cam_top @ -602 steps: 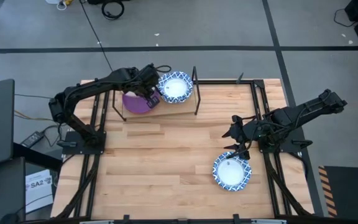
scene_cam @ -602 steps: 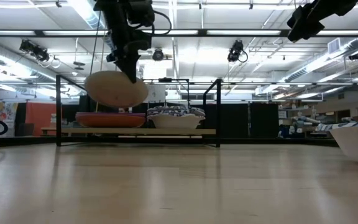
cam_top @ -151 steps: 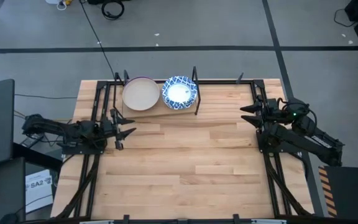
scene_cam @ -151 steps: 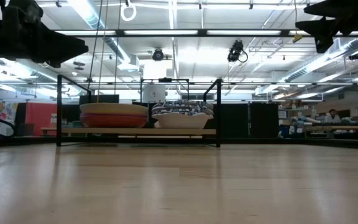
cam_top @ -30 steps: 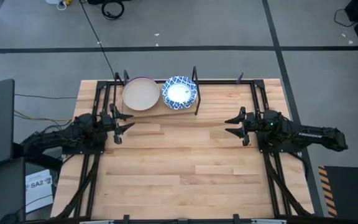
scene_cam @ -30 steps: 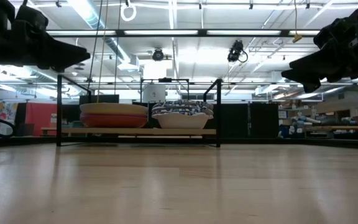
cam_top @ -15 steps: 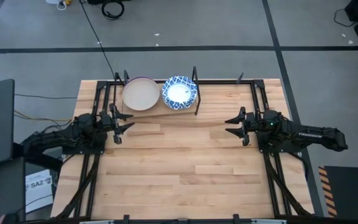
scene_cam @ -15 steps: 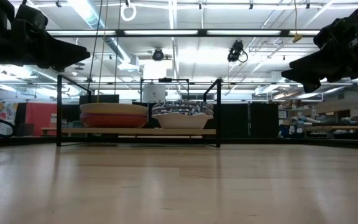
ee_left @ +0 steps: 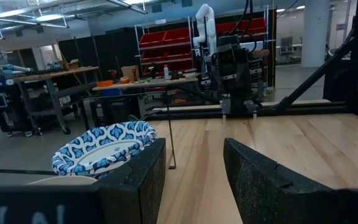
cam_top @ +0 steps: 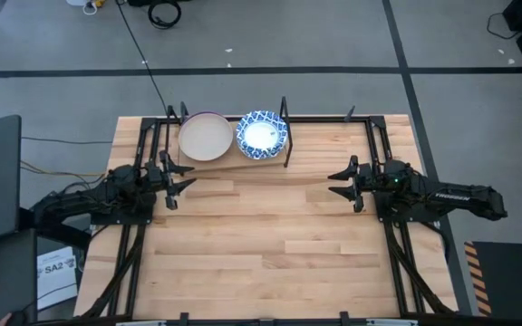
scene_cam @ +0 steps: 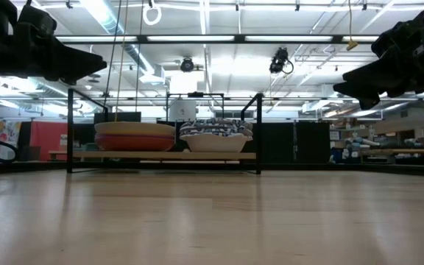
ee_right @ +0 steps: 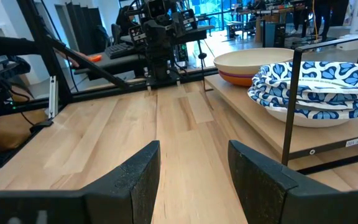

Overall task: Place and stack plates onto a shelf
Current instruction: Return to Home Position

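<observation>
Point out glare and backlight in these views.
High view: even light, with a glare spot on the white centre of the top blue-and-white plate. Low view: ceiling lights backlight the left arm and right arm into black silhouettes. Wrist views: evenly lit.

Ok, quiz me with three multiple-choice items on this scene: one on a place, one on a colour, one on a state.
1. The patterned stack stands: A on the shelf; B in a bin; C in a pincer.
2. The plain stack's top plate is: A green; B beige; C black.
3. The right pincer is: A shut on a plate; B shut, empty; C open, empty.

1 A: the high view shows it on the shelf beside the plain stack.
2 B: it looks beige from above.
3 C: its wrist view shows a gap between bare fingers.
</observation>
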